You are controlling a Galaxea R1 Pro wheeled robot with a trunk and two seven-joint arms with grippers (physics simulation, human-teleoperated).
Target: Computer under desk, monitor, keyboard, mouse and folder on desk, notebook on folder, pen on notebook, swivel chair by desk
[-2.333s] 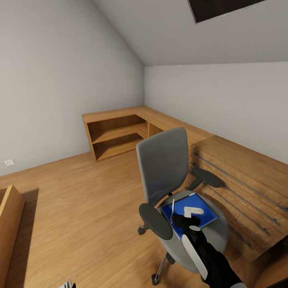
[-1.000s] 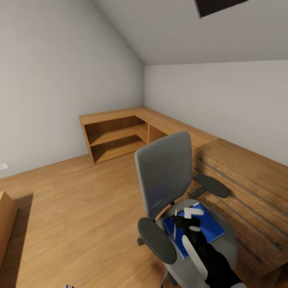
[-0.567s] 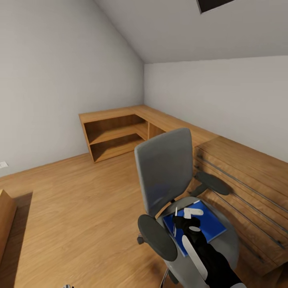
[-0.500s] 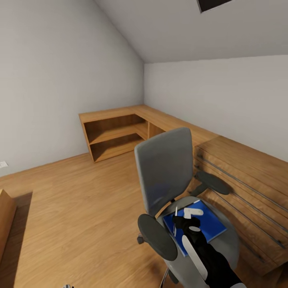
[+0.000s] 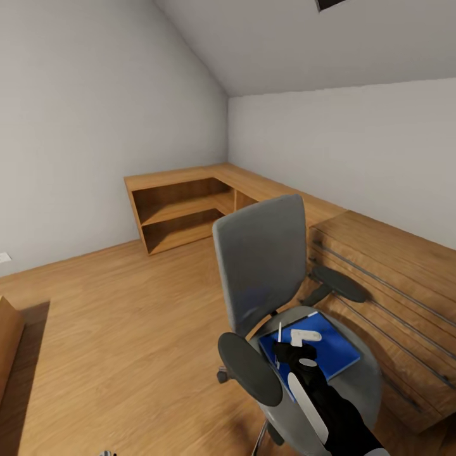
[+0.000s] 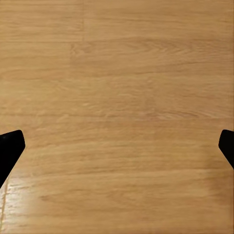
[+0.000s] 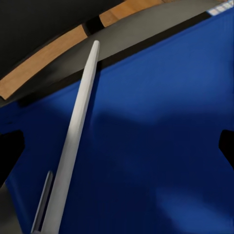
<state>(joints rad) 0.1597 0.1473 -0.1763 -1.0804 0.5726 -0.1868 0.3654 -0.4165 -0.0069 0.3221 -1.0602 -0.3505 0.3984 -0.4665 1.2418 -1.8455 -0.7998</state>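
Wood-floored bedroom (image 5: 126, 304), swivel chair (image 5: 266, 266) bearing folder (image 5: 329, 348), right jaws (image 5: 292, 342) spread over it, left jaws (image 6: 117, 146) spread.

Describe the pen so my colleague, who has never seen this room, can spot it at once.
Find the grey swivel chair in front of the wooden dresser. On its seat lies a blue folder, with the right tool over its near edge. The pen is the thin silvery-white stick at that tool, far slimmer than the flat folder.
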